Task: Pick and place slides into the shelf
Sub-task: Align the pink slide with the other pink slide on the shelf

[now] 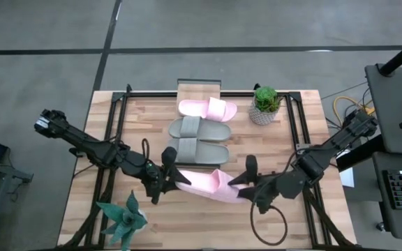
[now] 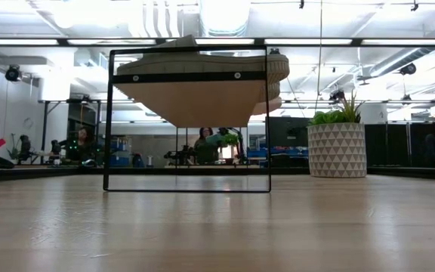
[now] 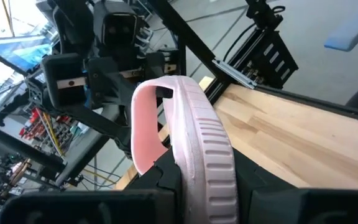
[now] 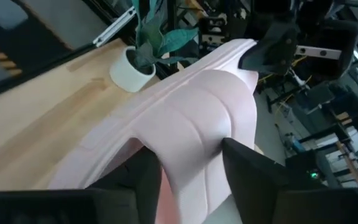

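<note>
Here the pink slide (image 1: 204, 183) lay lengthwise between both pincers: left pincer (image 1: 171, 176) clenched on its heel, right pincer (image 1: 246, 187) straddling the strap end, grip uncertain; shelf (image 1: 199, 104) beyond

The table (image 1: 117, 209) is a light wood plank top with black rails along its left and right sides. At its centre, reaching toward twelve o'clock, stands the shelf (image 1: 199, 85), a narrow wooden plank on a thin black frame. On the shelf lie a pink slide (image 1: 208, 108) at the twelve o'clock end and two grey slides (image 1: 199, 139) next to it toward six. A potted plant (image 1: 265, 104) sits on the table at about one o'clock, and a teal plant (image 1: 123, 219) at seven o'clock.
</note>
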Robot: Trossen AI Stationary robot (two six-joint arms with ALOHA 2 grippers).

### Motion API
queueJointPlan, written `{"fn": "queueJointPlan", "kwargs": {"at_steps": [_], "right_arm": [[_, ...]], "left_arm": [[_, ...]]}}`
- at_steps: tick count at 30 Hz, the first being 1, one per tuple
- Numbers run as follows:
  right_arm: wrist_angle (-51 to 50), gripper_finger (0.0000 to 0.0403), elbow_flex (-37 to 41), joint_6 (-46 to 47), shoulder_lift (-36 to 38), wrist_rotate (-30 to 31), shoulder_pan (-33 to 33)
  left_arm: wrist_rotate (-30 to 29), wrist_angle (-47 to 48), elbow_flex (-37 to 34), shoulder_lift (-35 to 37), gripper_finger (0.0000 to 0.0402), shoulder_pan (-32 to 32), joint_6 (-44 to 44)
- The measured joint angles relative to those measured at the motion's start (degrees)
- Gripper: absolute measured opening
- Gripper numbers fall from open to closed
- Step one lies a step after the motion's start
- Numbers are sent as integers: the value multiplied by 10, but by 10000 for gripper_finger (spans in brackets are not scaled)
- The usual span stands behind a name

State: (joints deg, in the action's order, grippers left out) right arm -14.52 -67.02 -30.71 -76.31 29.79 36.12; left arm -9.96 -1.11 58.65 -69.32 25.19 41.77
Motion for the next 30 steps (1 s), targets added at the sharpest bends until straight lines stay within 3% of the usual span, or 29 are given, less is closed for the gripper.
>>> {"fn": "queueJointPlan", "kwargs": {"at_steps": [4, 9, 12, 18, 23, 26, 30], "right_arm": [[0, 116, 0, -26, -8, 3, 0], [0, 26, 0, -67, -16, 9, -2], [5, 15, 0, -88, -22, 27, -1], [21, 10, 1, -124, -26, 65, -7], [36, 10, -7, -165, -22, 83, -12], [35, 9, -17, -193, -22, 92, -18], [24, 9, -27, -248, -22, 108, -38]], "left_arm": [[0, 0, 1, -2, 47, 0, 6], [0, 2, 1, 1, 47, 0, 2], [2, 3, 4, 1, 57, 0, -46], [-35, 0, 7, 12, 205, -1, -159], [-57, 2, 7, 36, 313, 0, -202], [-57, 2, 7, 54, 347, 0, -231], [-57, 2, 5, 90, 359, 0, -278]]}}
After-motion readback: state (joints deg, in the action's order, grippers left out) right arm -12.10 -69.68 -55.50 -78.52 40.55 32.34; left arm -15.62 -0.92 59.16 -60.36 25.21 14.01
